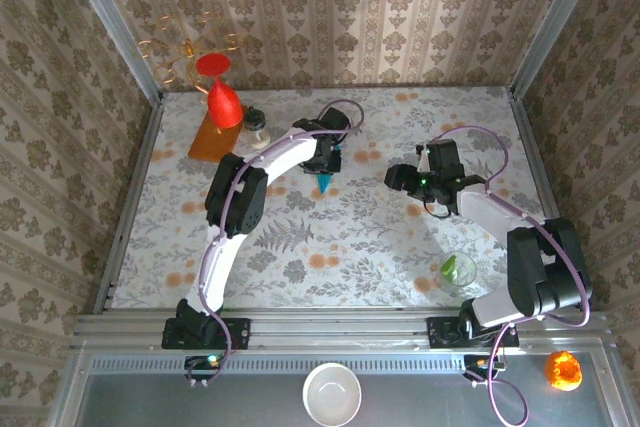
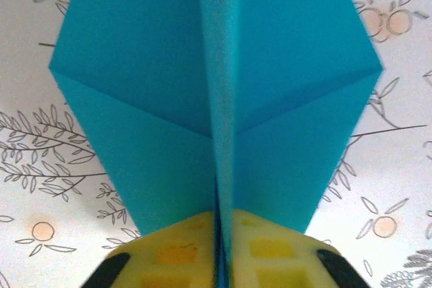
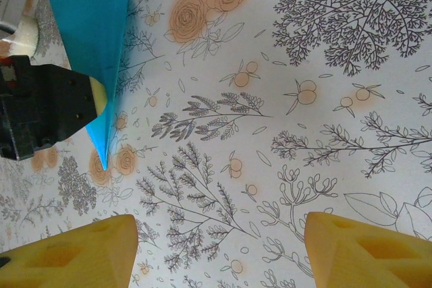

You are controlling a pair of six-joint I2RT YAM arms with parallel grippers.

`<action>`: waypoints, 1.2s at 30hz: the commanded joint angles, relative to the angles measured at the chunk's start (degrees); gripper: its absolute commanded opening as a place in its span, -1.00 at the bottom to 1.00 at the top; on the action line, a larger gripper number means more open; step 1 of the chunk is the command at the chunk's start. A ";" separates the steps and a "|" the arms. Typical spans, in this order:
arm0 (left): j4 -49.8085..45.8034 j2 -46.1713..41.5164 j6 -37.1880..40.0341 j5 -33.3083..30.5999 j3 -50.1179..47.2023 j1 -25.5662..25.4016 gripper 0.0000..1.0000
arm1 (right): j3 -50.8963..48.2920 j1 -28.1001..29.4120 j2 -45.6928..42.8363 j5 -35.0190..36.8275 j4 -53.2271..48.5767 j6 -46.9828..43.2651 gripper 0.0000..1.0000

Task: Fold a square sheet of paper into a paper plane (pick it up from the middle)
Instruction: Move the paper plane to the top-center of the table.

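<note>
Left gripper [image 2: 225,237] is clamped on the centre fold of the paper plane [image 2: 148,99], which is pinched upright between its yellow pads, with the wings spreading to either side above the flowered table [image 2: 40,166]. I see the plane held toward the back middle of the table. Right gripper [image 3: 216,247] hangs near it, not touching, its jaws wide apart and grasping nothing.

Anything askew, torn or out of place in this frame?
Nothing stands out. The paper plane is pinched along its centre fold by the left gripper, and its creases look even on both sides with no tear visible. The right gripper is open and apart from it, over the floral table.
</note>
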 commanded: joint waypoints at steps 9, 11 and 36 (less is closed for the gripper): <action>-3.87 3.54 -1.07 -0.83 3.68 0.83 -0.51 | -0.71 -0.89 1.28 -2.61 1.01 0.30 0.35; -4.14 4.31 -2.16 -1.33 3.68 0.82 -0.46 | -0.75 -0.95 1.44 -2.79 1.15 0.47 0.35; -2.11 5.16 -7.78 -1.17 1.53 0.91 0.01 | -1.29 -1.69 2.70 -4.48 2.40 1.61 0.35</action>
